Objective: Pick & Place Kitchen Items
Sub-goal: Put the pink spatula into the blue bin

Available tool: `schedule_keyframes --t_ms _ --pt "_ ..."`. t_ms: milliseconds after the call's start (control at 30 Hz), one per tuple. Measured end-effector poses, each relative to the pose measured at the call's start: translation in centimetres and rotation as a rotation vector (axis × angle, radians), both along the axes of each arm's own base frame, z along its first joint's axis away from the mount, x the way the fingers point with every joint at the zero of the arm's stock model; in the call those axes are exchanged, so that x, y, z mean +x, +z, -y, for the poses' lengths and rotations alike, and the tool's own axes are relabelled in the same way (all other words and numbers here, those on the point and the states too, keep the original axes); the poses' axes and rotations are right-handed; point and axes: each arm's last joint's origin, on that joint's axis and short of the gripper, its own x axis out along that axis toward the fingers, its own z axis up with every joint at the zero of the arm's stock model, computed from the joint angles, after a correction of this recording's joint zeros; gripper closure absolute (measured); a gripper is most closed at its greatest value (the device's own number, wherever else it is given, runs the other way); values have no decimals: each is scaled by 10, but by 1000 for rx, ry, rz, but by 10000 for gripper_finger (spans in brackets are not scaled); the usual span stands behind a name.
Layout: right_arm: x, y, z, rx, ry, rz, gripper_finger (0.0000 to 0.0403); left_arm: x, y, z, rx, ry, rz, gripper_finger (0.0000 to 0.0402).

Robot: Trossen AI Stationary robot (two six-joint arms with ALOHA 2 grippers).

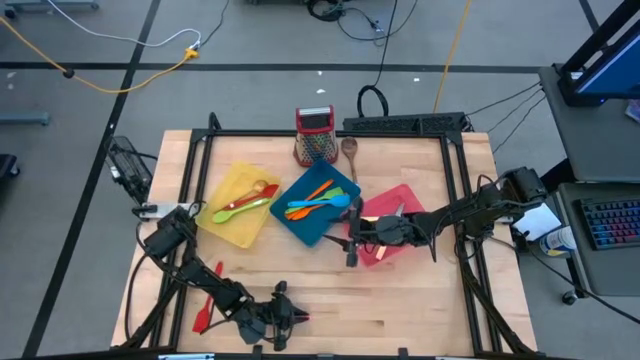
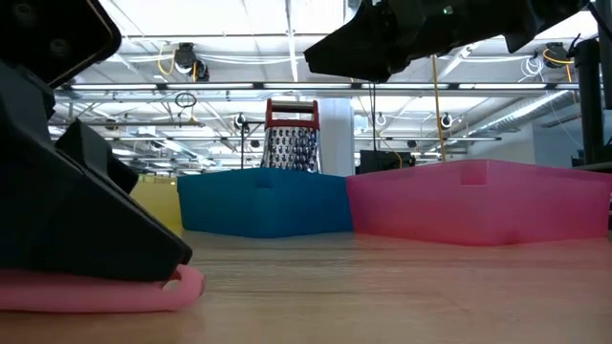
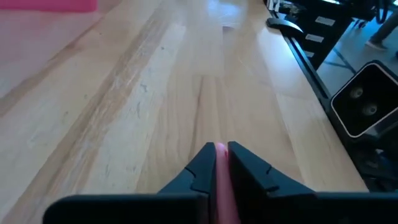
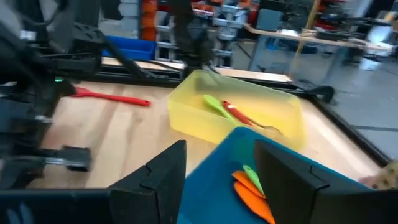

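High view gives me the layout: my left tool sits low at the bench's near edge, my right tool hangs over the teal tray. Low view alone shows the pink utensil lying flat on the wood. Left wrist view shows the fingers pinching it, long axis running straight between them. Right wrist view shows fingers spread.
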Motion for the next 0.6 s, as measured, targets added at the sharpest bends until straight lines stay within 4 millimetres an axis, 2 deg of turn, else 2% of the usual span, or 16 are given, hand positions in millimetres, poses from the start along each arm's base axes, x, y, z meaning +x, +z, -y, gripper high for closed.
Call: schedule_keyframes --t_ms 267,500,600 --pt "-1 0 -10 82 344 -18 222 -2 0 3 -35 -20 -13 357" --pt "-5 -6 -21 174 377 -85 222 -1 0 2 44 -38 9 356" --pt "-4 -17 -32 219 391 -127 222 -1 0 2 81 -55 13 356"
